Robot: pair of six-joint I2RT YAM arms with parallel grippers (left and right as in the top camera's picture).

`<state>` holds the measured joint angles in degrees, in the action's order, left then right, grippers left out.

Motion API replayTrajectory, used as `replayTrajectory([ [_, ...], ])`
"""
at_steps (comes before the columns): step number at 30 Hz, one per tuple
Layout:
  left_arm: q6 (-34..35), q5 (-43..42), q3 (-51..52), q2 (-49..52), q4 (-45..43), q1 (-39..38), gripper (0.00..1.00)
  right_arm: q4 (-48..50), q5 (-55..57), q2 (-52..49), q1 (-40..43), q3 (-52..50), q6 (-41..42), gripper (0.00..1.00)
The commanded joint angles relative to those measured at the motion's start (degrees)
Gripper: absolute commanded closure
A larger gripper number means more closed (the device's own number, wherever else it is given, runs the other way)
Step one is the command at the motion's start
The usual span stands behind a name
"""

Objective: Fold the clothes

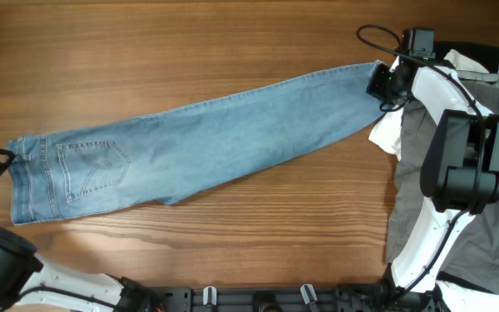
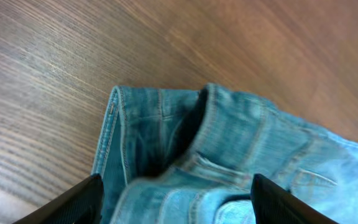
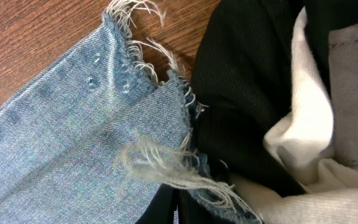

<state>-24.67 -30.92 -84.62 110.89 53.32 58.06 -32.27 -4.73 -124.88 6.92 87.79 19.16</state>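
Closest to the right wrist camera, the frayed hem of a pair of long light-blue denim jeans trails white threads down into the right gripper. Its dark jaws are clenched tight, and they appear to pinch that hem. Just beside it lie a black garment, a crumpled white garment and grey trousers, heaped at the right edge of the brown wooden table.

From overhead, the jeans lie flat and fully stretched out. Their long axis runs diagonally, from the waistband at the lower left to the hem at the upper right, with a stitched back pocket facing up near the waistband.

The left gripper sits at the waistband end. Its jaws are spread wide on either side of the denim, gripping nothing.

So each arm is at one end of the garment, and only the right has hold. A lengthwise fold would probably turn on the left gripper closing on the waistband that already lies between its jaws.
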Motion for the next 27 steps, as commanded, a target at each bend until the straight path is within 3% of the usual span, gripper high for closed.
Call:
replayTrajectory([
  [1,-3.67,-0.52,-1.11,3.28,-0.90,-1.86,0.27,-1.86,-1.33,-3.26,-0.04,-1.42,-0.72,0.94],
  [5,-5.16,-0.48,-1.11,5.57,-1.25,-3.54,0.34,-1.88,-1.53,-3.26,-0.04,-1.44,-0.74,0.95],
  [7,-5.16,-0.48,-1.11,6.38,-1.03,-3.87,0.43,-1.92,-1.53,-3.26,-0.04,-1.44,-0.74,0.95],
  [8,-5.14,-0.46,-1.11,6.67,-0.76,-3.85,0.54,-2.05,-1.51,-3.26,-0.04,-1.44,-0.74,0.95],
  [10,-4.79,-0.07,-1.11,6.64,-0.17,-3.43,0.96,-2.12,-1.51,-3.26,-0.04,-1.44,-0.72,0.95],
  [21,3.13,-3.58,-1.46,2.12,2.47,4.20,0.96,-2.91,-1.27,-3.26,-0.04,-1.44,-0.68,0.96],
  [27,11.37,-2.21,-2.16,-1.64,3.72,9.70,0.96,-2.97,-1.25,-3.26,-0.04,-1.44,-0.68,0.96],
])
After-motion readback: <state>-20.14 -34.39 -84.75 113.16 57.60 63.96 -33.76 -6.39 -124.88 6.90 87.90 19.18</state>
